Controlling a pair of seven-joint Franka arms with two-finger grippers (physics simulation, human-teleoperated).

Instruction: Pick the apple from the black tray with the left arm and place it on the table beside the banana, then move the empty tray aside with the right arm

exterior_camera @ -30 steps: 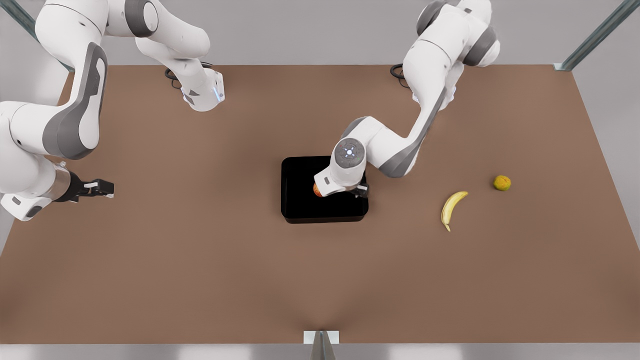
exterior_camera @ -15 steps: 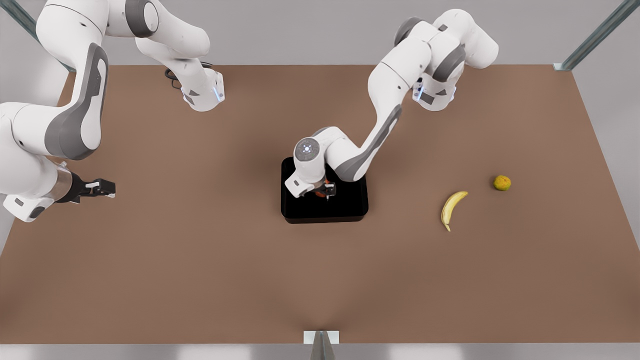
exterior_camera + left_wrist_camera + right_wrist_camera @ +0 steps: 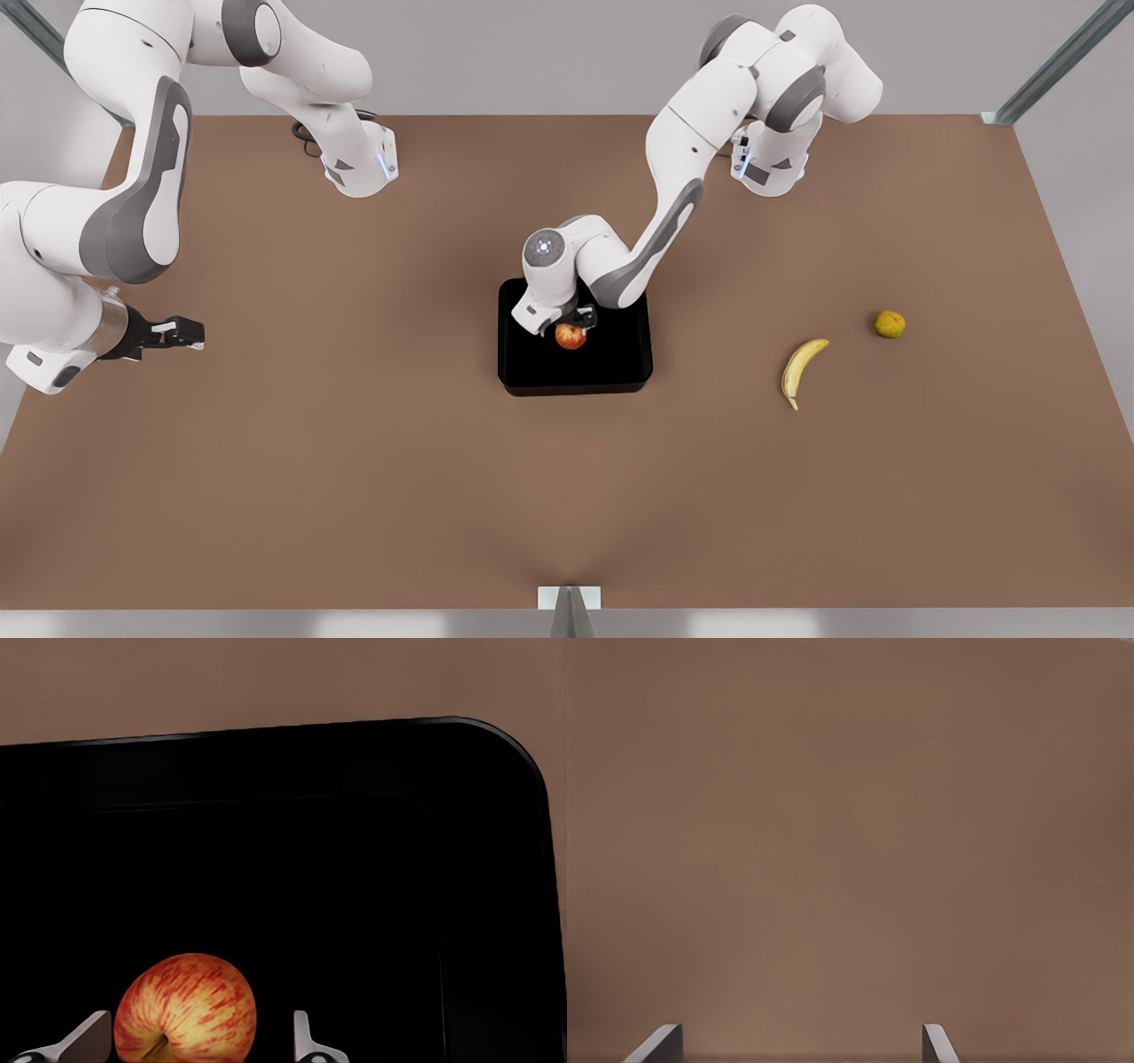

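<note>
Left gripper (image 3: 578, 321) has pulled back off the small round red apple with yellowish streaks (image 3: 570, 336). Half a second ago the wrist sat right over the fruit and hid most of it; now the apple is fully exposed in the front view, sitting in the glossy black shallow tray (image 3: 532, 372), at about the tray's middle. A second ago the same wrist was further to the front view's right, so it has swept across the tray and then retreated towards the far rim.

Left wrist view: apple (image 3: 186, 1008) sits between the two fingertips (image 3: 87, 1036), visible gap on each side, so the fingers are spread and not clamping anything.

My read: this is alignment for the pick, not a completed grasp (apple hasn't left the tray floor as far as I can tell). Nothing of the task is done yet.

Small curved yellow banana (image 3: 801, 369) and the yellow-green round fruit (image 3: 889, 324) are unmoved across all three frames, well apart from the tray on the matte brown tabletop (image 3: 354, 461).

Right gripper (image 3: 182, 334) waits at the front view's left, same spot throughout; its wrist view shows fingertips (image 3: 656, 1043) spread over bare table (image 3: 850, 833), holding nothing.
</note>
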